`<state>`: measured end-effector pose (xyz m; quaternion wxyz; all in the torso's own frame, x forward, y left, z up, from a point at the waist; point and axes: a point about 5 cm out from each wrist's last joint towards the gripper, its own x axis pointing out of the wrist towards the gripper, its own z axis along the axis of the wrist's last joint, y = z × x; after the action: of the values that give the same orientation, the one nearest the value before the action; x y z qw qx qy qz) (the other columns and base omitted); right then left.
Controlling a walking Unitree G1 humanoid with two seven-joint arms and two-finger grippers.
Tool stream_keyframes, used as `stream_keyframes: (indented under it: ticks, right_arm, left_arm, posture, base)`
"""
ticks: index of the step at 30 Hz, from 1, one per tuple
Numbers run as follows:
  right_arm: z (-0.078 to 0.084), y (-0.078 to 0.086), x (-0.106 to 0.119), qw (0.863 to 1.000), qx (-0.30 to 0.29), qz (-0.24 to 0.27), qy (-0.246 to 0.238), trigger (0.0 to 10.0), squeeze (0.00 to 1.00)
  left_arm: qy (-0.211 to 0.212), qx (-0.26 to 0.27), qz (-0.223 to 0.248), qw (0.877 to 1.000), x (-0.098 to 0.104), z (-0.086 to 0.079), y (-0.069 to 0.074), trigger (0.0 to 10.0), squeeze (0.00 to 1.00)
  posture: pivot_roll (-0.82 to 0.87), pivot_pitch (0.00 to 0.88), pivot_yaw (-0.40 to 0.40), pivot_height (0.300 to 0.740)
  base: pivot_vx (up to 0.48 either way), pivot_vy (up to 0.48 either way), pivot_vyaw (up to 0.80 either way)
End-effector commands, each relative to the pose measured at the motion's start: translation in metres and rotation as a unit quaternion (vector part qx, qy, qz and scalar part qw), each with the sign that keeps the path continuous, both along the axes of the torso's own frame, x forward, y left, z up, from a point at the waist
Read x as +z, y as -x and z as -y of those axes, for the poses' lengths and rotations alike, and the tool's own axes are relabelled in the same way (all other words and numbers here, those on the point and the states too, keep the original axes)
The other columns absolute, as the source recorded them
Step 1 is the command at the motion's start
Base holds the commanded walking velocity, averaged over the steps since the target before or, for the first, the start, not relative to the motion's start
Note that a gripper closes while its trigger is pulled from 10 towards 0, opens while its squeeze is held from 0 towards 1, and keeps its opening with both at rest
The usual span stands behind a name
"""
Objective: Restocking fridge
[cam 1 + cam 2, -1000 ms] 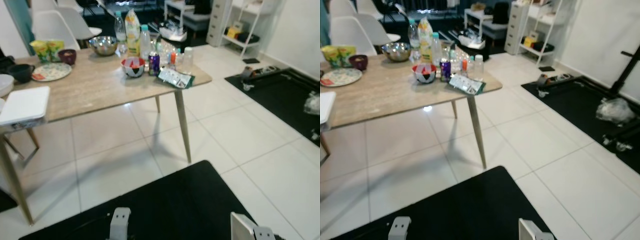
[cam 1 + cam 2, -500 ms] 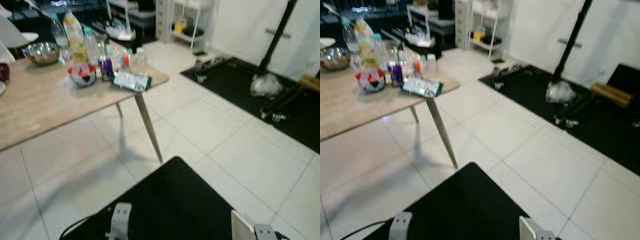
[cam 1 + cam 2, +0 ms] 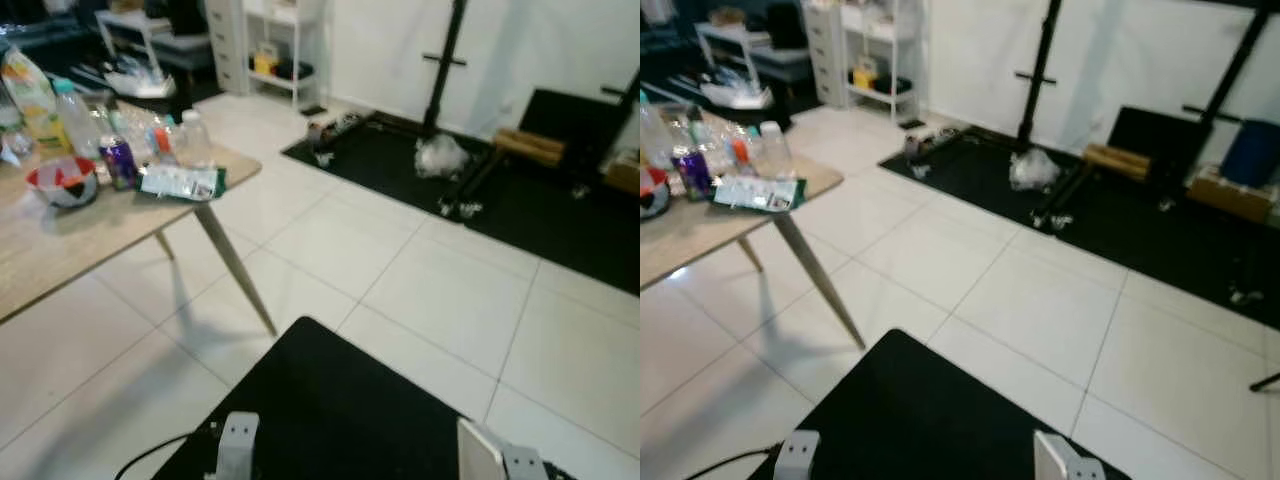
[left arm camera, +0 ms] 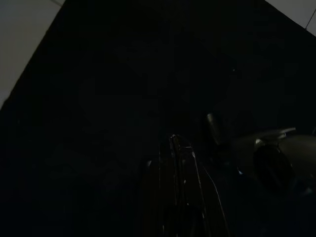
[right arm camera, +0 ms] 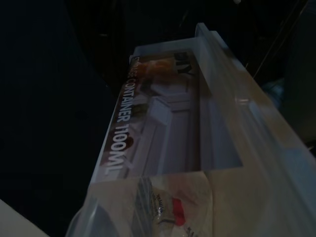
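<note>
**Carrying a tub toward the fridge**

Left eye view: the robot looks down over a white tiled floor [image 3: 400, 260]. A wooden table [image 3: 60, 240] stands at the left. On its far corner sit a red-and-white bowl [image 3: 62, 182], a purple can [image 3: 120, 163], several bottles [image 3: 190, 140] and a flat green packet [image 3: 180, 183] lying at the table's edge. A black mat [image 3: 350, 420] lies just below the robot, and another black mat [image 3: 520, 200] with gym gear lies at the far right. No fridge can be made out, so the step seems to be walking or turning to find it. To do it well, keep the load level, steer well apart from the table leg [image 3: 235, 275], and turn slowly, since the picture is soft.

Right eye view: the same room; a white shelf unit [image 3: 865, 60] stands against the far wall.

Left wrist view: very dark. The left gripper [image 4: 178, 163] hangs over the black mat; I cannot tell whether its fingers are spread or pressed together.

Right wrist view: a clear plastic tub [image 5: 197, 148], labelled "CONTAINER 1100ML", lies close along the right arm. Inside, near one end, is a wrapped item [image 5: 168, 207] with a red mark. The claw's own state cannot be told here.
</note>
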<state>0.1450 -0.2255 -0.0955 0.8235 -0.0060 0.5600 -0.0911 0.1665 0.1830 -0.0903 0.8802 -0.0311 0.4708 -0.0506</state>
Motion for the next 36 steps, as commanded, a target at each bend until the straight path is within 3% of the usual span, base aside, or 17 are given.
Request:
stream_keyframes:
  ticks: [1,11,32,36]
  right_arm:
    - [-0.0028,0.0004,-0.0007,1.0,-0.008,0.006,-0.006,10.0,0.0]
    - [-0.0038,0.001,-0.0011,1.0,-0.02,0.009,-0.008,10.0,0.0]
    - [-0.0098,-0.0048,-0.0002,0.999,-0.019,0.022,-0.015,10.0,0.0]
    - [-0.0105,-0.0054,0.0,0.999,-0.022,0.027,-0.016,10.0,0.0]
  left_arm:
    - [-0.004,-0.004,-0.003,1.0,-0.0006,-0.0026,0.0021,10.0,0.0]
    - [0.013,-0.014,0.004,1.0,0.0029,0.0031,-0.0072,10.0,0.0]
    - [0.009,-0.025,-0.006,1.0,0.0015,0.0005,-0.0034,10.0,0.0]
    - [0.012,-0.024,-0.007,1.0,0.0016,0.0003,-0.0036,10.0,0.0]
  posture:
    - [0.09,0.0,-0.034,0.74]
    - [0.09,0.0,-0.021,0.74]
    - [0.09,0.0,-0.019,0.74]
    - [0.09,0.0,-0.02,0.74]
  base:
    - [0.0,0.0,-0.78]
    - [0.0,0.0,-0.78]
    - [0.0,0.0,-0.78]
    - [0.0,0.0,0.0]
